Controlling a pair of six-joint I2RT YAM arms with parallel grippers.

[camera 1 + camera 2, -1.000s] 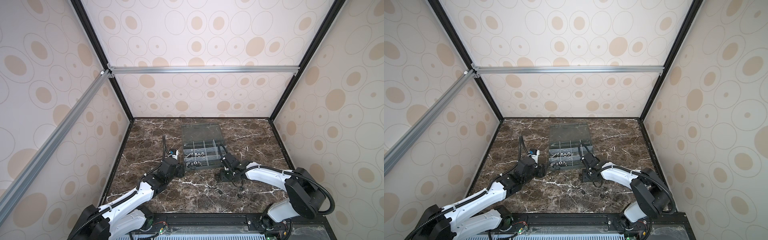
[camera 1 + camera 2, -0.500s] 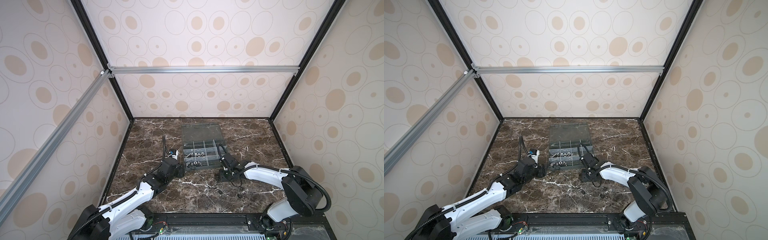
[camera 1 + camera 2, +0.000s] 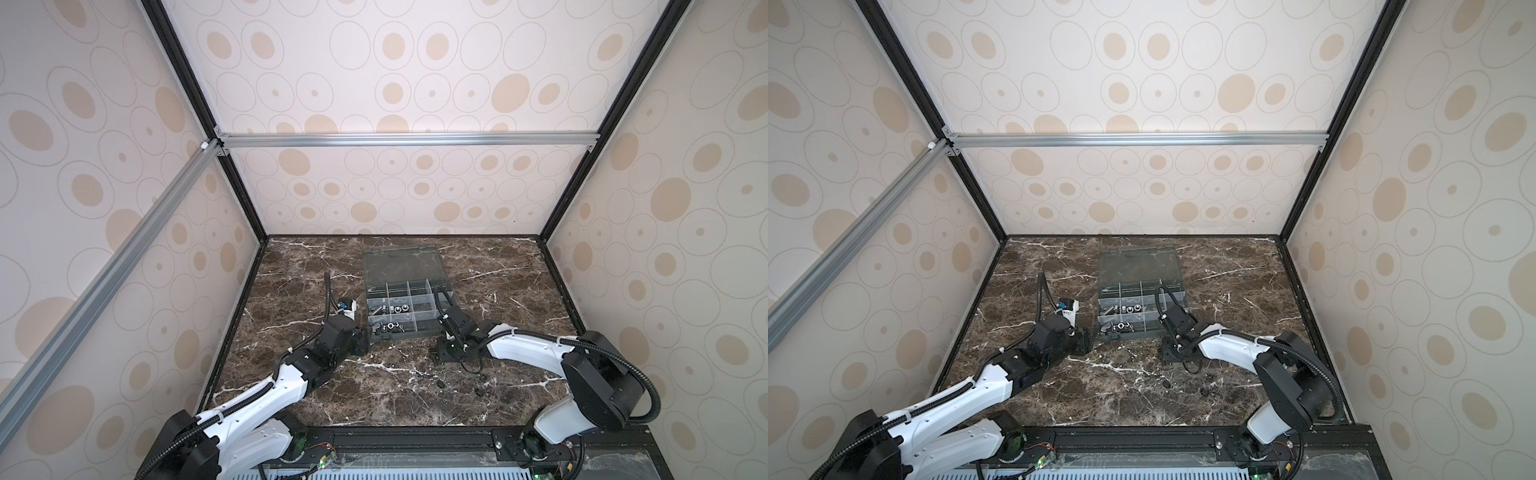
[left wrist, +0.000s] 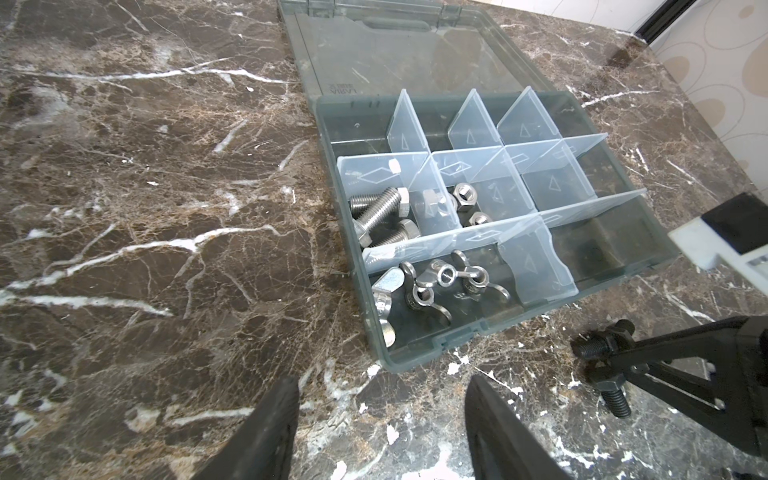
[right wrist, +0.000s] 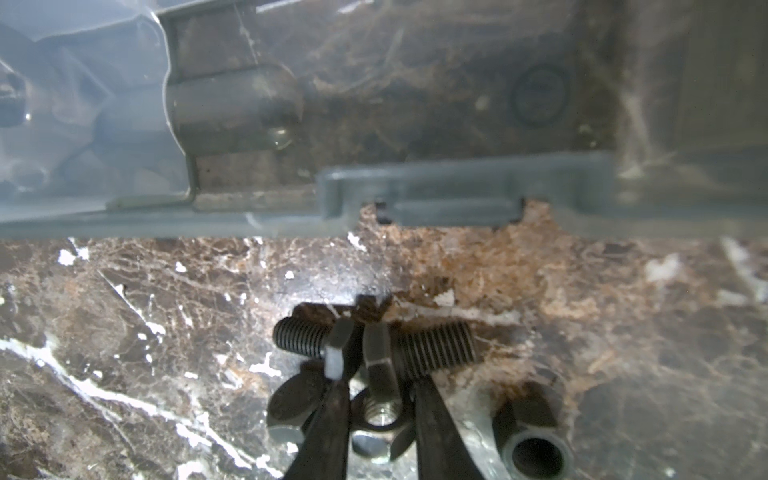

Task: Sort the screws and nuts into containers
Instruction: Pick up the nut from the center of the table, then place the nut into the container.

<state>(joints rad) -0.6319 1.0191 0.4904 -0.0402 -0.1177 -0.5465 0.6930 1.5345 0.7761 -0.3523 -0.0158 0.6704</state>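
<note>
A smoky-grey translucent plastic organiser box [image 4: 419,352] sits mid-way across a dark brown marble bench [image 4: 166,208], its lid [image 4: 395,54] flat on the far side. Its left compartments hold shiny silver screws [image 4: 378,212], silver hex nuts [image 4: 463,195] and silver wing nuts [image 4: 440,278]. The left end effector [image 4: 382,386] hovers part open and empty at the near-left corner. The right end effector [image 5: 376,386], near the front edge, is almost closed around two black screws [image 5: 440,349]; whether it grips them cannot be told.
</note>
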